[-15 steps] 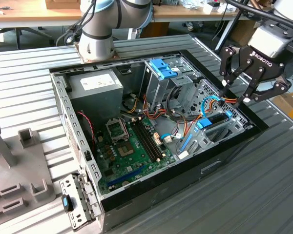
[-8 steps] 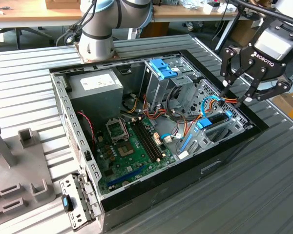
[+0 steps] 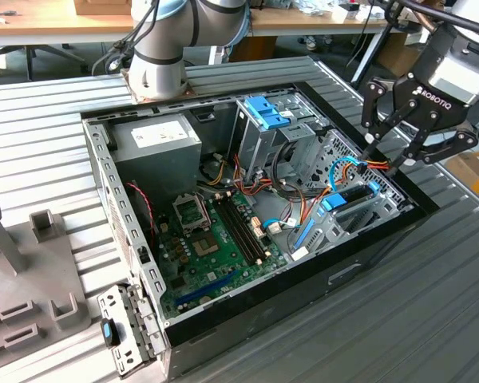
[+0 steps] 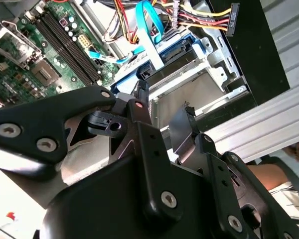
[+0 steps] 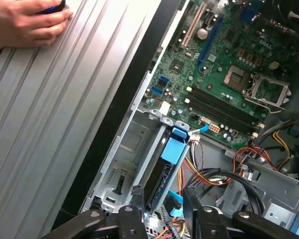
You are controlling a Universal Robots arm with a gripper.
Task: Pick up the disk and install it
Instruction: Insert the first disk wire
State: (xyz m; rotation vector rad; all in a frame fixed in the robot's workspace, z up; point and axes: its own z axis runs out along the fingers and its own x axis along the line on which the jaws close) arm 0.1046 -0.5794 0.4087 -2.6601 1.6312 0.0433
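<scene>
Open PC case [image 3: 104,179] lies flat on the ribbed metal counter [image 3: 431,303], side panel off, green motherboard [image 3: 215,239] facing up. The gripper [image 3: 385,159] hangs over the case's corner at the exterior view's right, just above the silver drive bay [image 3: 359,219]. Its fingers [image 3: 370,150] are spread apart w/ nothing between them, not touching anything. The disk [image 3: 350,195] sits on edge in a slot of that bay, light-blue rail up, right below the gripper. In the first wrist view the disk [image 5: 173,149] shows as a blue cap over a long dark edge, w/ the gripper [image 5: 162,195] straddling the line of it from above, a gap on both sides. A bundle of red, yellow and orange wires [image 3: 367,164] plus a blue cable runs just beside the disk's far end. A grey power supply [image 3: 156,140] and a drive cage w/ a blue tab [image 3: 265,112] sit toward the arm's base. A person's hand [image 5: 30,22] rests on the counter, well apart from the case.
</scene>
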